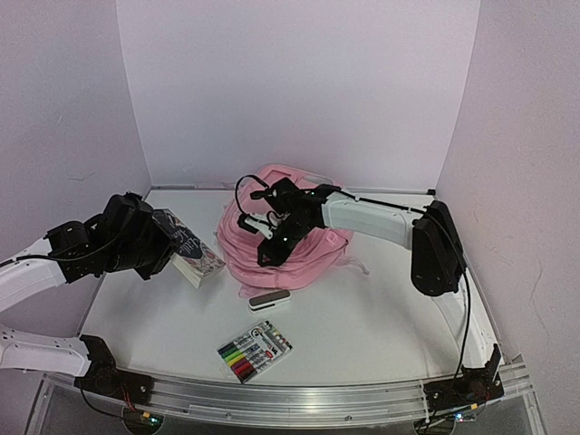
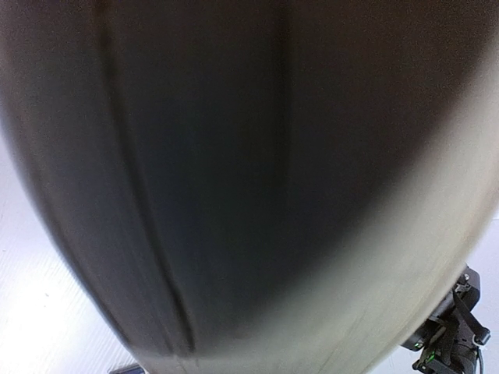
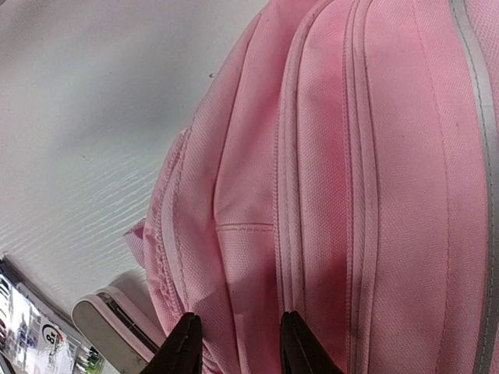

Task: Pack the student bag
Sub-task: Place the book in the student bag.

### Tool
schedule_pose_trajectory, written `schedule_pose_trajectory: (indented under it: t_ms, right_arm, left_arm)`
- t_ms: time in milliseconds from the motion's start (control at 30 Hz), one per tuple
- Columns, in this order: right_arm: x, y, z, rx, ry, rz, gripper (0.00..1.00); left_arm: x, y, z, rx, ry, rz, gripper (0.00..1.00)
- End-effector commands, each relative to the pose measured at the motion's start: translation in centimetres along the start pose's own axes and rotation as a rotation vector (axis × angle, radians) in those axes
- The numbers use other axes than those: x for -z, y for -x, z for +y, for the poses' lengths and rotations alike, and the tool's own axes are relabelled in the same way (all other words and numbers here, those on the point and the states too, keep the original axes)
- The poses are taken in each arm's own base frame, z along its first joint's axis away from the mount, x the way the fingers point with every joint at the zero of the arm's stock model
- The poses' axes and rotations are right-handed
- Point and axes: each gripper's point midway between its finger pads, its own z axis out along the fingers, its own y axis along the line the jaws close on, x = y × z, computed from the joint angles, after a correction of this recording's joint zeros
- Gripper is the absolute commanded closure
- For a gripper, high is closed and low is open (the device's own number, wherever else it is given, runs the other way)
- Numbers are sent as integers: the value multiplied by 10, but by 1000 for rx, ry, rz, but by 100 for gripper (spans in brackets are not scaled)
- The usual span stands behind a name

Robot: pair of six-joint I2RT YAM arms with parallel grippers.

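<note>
Likely, the dark-covered patterned paper notebook [image 1: 195, 258] clamped in the left gripper [image 1: 170, 246] could jam against the soft pink fabric student bag [image 1: 272, 249], slumped mid-rear on the white table [image 1: 390, 308], since the right gripper [image 3: 240, 331], fingers apart, holds no zip open

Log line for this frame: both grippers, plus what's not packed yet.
left gripper: shut on book, left of backpack | right gripper: open, at backpack | loose: markers, white case
</note>
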Motion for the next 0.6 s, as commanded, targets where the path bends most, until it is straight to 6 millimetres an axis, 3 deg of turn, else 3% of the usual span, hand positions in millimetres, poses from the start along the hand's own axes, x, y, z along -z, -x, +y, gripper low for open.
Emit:
schedule_pose_trajectory:
  t_ms: [0, 167, 300, 433, 567]
  right_arm:
    - [-12, -7, -9, 37, -69, 38, 66]
    - [-18, -14, -21, 55, -129, 69, 75]
    - [-10, -8, -26, 64, -162, 64, 97]
    - [13, 14, -25, 57, -170, 4, 100]
    - [50, 49, -19, 35, -147, -110, 100]
  left_arm:
    - [7, 11, -24, 40, -100, -40, 100]
    - [3, 7, -21, 43, -89, -29, 100]
    - [2, 7, -19, 51, -88, -31, 100]
    - [-1, 5, -19, 50, -93, -28, 100]
    - [-7, -1, -30, 19, -131, 1, 100]
